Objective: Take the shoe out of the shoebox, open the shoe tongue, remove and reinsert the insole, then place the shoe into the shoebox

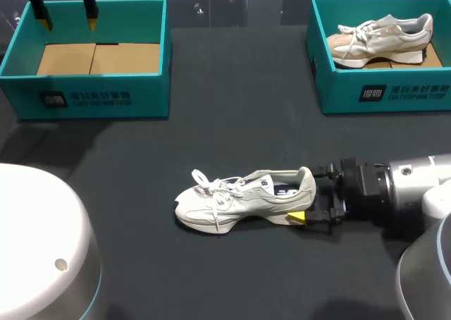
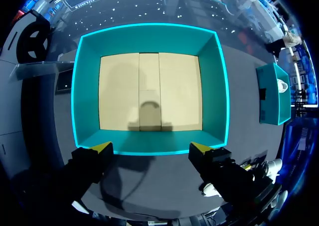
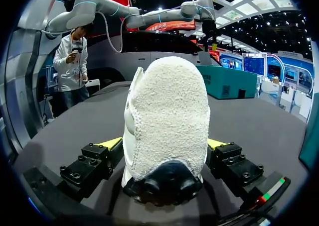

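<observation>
Shoe: the pale grey lace-up shoe (image 1: 239, 200) stands upright on its sole on the dark grey table (image 1: 232, 122), near the front middle and outside both boxes.
Long axis: it runs across the table, with the toe and laces toward my left and the heel toward my right arm.
Right gripper (image 3: 163, 142): level with the table and straddling the heel from behind. One yellow-tipped finger lies against each side, so I read it as clamped on the heel.
Left gripper (image 1: 68, 20): fingers spread wide and holding nothing. It hangs over the empty teal cardboard shoebox (image 1: 91, 101) at far left, well apart from the shoe.
Other box: the second teal shoebox (image 1: 394, 94) at far right holds a beige shoe (image 1: 380, 38).
Stage (judged): the shoe is out of its box; the tongue is not yet opened, and the insole shows inside the collar.
Key relation: the right arm is the nearer one and anchors the heel. The tongue lies ahead of it along the axis, on the side open to the left arm.
Risk (judged): pulling the tongue could drag the shoe toe-ward out of the heel grip.
</observation>
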### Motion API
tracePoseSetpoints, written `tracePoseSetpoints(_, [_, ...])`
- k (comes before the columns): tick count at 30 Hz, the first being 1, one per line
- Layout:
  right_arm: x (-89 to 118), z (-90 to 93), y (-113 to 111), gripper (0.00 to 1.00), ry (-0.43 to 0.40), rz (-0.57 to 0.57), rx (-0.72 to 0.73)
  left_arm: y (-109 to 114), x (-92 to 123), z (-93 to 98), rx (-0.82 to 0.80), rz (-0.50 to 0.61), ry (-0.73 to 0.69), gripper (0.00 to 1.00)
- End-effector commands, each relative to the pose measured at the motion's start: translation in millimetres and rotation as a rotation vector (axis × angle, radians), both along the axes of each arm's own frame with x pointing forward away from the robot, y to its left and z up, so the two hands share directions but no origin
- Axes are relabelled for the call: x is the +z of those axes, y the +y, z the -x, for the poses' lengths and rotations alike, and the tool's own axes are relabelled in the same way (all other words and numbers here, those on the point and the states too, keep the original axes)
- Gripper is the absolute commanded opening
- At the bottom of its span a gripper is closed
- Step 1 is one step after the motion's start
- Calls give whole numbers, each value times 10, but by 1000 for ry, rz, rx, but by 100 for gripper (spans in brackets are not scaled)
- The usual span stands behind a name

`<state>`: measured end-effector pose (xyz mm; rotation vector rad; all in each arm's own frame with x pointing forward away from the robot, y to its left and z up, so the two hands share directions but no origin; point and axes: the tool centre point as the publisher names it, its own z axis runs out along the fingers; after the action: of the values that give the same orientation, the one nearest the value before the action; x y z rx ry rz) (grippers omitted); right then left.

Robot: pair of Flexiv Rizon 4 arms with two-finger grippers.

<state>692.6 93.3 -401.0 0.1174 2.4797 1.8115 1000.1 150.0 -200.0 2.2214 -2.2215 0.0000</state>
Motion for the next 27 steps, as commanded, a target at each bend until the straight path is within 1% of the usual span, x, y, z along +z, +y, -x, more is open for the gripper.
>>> tracePoseSetpoints(1, [-36,-9,77,100,-2,-2,0,0,0,1,0,0,0,100])
tracePoseSetpoints(6, [-63,-8,116,100,1,-2,4,0,0,1,0,0,0,100])
tracePoseSetpoints(7, [-69,-8,121,85,2,-2,4,0,0,1,0,0,0,100])
tracePoseSetpoints(8, [-75,-11,122,48,3,-1,4,0,0,1,0,0,0,100])
tracePoseSetpoints(9, [-77,-9,124,33,4,-1,5,0,0,1,0,0,0,100])
tracePoseSetpoints(10, [-80,-9,125,7,5,0,5,0,0,1,0,0,0,100])
tracePoseSetpoints(11, [-81,-6,129,0,5,1,6,0,0,1,0,0,0,100])
tracePoseSetpoints(27, [-45,-41,127,0,-1,20,49,0,0,1,0,0,0,100])
